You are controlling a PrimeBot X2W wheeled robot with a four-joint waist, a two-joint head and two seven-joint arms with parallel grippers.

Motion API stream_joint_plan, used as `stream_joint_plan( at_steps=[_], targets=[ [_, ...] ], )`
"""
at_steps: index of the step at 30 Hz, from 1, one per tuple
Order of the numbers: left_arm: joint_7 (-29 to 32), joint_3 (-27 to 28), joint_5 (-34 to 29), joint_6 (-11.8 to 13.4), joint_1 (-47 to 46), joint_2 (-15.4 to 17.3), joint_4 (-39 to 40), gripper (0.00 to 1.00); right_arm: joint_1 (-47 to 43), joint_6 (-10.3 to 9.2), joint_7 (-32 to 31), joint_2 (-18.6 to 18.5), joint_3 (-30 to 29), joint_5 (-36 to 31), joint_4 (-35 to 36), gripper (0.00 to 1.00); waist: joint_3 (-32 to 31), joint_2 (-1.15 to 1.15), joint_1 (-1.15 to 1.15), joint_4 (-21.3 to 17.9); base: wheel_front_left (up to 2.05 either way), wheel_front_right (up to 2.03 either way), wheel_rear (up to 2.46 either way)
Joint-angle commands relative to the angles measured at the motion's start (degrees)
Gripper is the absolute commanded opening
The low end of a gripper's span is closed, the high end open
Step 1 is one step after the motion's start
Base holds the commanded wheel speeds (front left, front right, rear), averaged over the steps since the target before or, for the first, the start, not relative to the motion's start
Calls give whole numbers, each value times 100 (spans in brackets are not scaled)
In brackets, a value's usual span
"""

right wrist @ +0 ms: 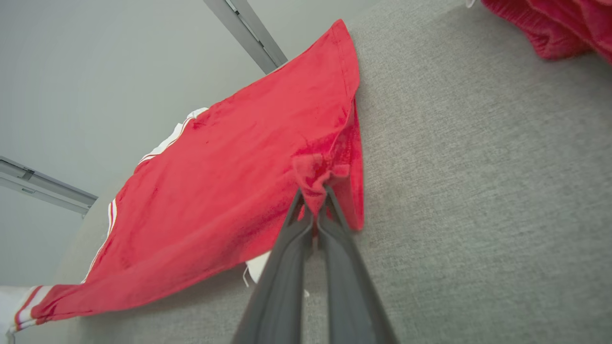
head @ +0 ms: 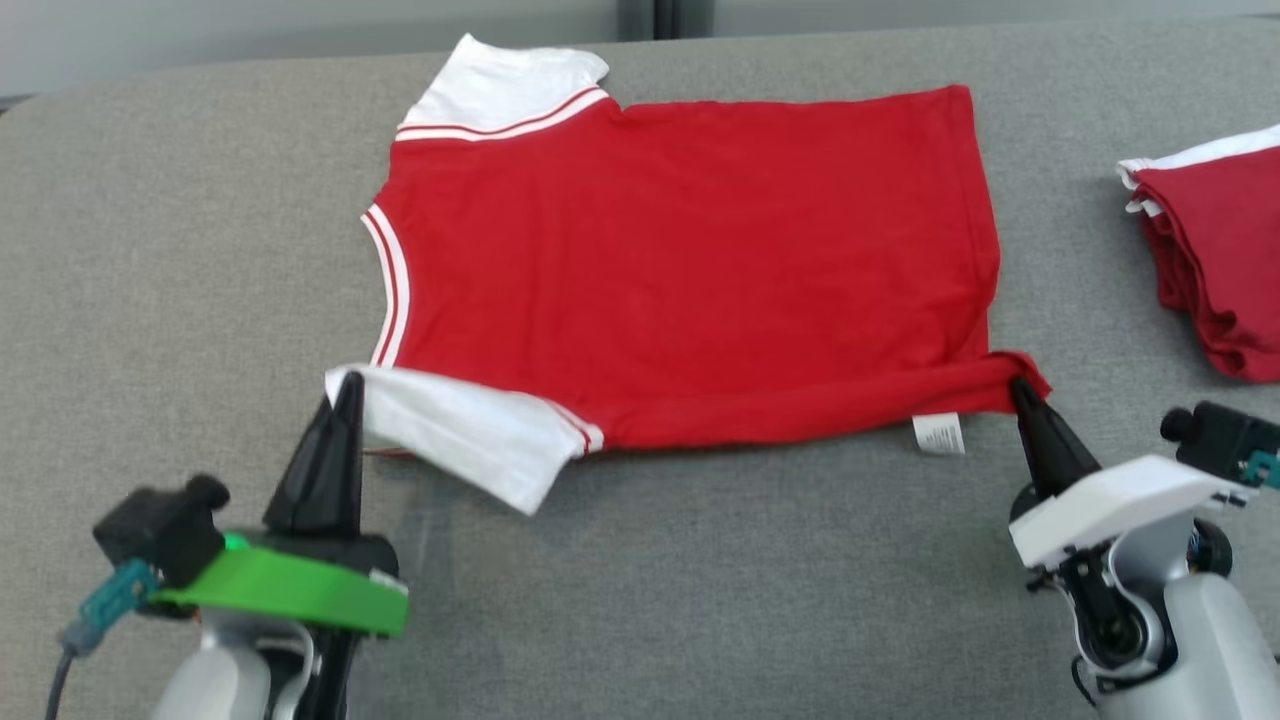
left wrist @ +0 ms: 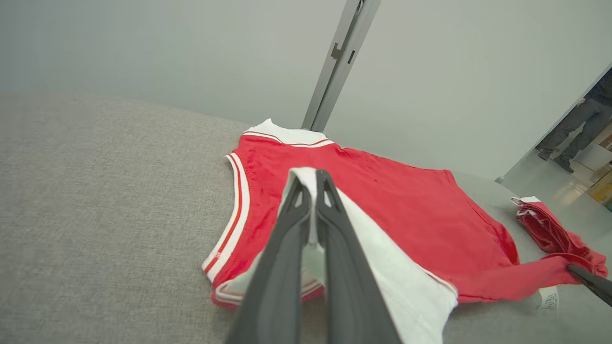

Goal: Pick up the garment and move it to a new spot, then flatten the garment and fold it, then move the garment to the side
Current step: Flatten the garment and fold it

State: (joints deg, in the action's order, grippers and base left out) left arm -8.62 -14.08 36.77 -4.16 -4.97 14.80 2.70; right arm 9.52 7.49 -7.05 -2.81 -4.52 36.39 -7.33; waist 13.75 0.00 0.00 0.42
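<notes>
A red short-sleeved shirt with white sleeves and striped trim [head: 680, 260] lies spread in the middle of the grey cloth-covered table [head: 700, 580], its collar toward the table's left end and its hem toward the right end. On the near side of the table, the left gripper [head: 347, 385] has its two dark fingers pressed together on the edge of the near white sleeve [head: 460, 430]. The right gripper [head: 1020, 385] is closed in the same way on the near red hem corner [head: 1000, 372], which is pulled into a small peak beside the white care label [head: 938, 433]. At the table's right end, well apart from the shirt, sits a pile of folded red garments [head: 1215, 260].

I judge that the shirt is already placed and mostly flat, and the folding is just beginning. The next move, I think, asks both arms to lift the near edge together and carry it evenly toward the far side of the table, keeping the cloth tight between them so that no wrinkle forms.
</notes>
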Motion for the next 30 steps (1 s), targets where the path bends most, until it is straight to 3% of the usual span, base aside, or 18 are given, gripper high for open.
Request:
stream_joint_plan(
  at_steps=[1,14,15,16,17,18,19,30],
  targets=[
    [-66,9,17,-52,-288,-48,-144,0,193,-1,19,-20,-9,33,-110,0,163,0,0,-20,0,0,0],
    [-447,-115,-61,-229,-2179,-427,-2060,0,1716,-2,315,-20,-26,-188,-1411,2,779,0,0,-79,0,0,0],
    [-483,-106,-63,-239,-2278,-438,-2168,0,1809,-2,383,-19,-21,-177,-1484,21,808,0,0,-85,0,0,0],
    [-508,-86,-60,-235,-2355,-459,-2254,0,1872,-2,456,-20,-6,-174,-1531,56,821,0,0,-86,0,0,0],
    [-538,-66,-79,-237,-2437,-483,-2340,11,1934,-2,529,-19,32,-161,-1592,100,834,0,0,-90,0,0,0],
    [-568,-60,-95,-247,-2492,-502,-2396,42,1978,-2,606,-18,70,-142,-1616,100,844,0,0,-94,0,0,0],
    [-588,-49,-126,-249,-2562,-525,-2440,100,2038,-2,711,-20,110,-139,-1632,100,854,0,0,-98,0,0,0],
    [-656,-9,-393,-339,-2243,-669,-1881,100,1868,-2,1421,-20,227,-1058,-1233,100,702,0,0,-82,0,0,0]
  ],
)
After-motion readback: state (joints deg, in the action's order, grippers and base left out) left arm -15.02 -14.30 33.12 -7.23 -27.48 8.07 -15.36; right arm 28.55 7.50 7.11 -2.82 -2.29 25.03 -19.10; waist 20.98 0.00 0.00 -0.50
